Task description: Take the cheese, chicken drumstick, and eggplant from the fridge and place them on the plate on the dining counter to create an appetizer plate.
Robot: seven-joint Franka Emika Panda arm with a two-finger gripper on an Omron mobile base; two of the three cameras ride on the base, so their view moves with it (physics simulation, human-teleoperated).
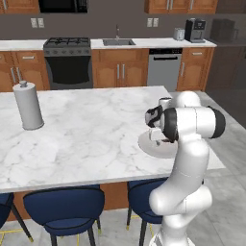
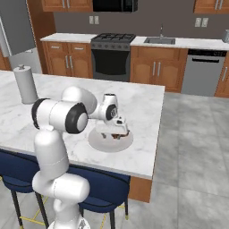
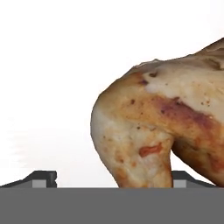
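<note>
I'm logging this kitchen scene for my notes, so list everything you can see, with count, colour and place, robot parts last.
dining counter: one, white grey-veined marble, foreground.
plate: one, pale grey-white, near the counter's corner under the gripper.
chicken drumstick: one, glossy brown, on the plate between the gripper's tips.
canister: one, grey, upright on the counter's far side from the plate.
stools: at least two, dark blue, tucked under the counter.
stove: one, black, at the back wall.
sink: one, grey, wall counter.
dishwasher: one, silver, right of the sink.
coffee maker: one, black, wall counter.
gripper: one, white, open over the plate.
</note>
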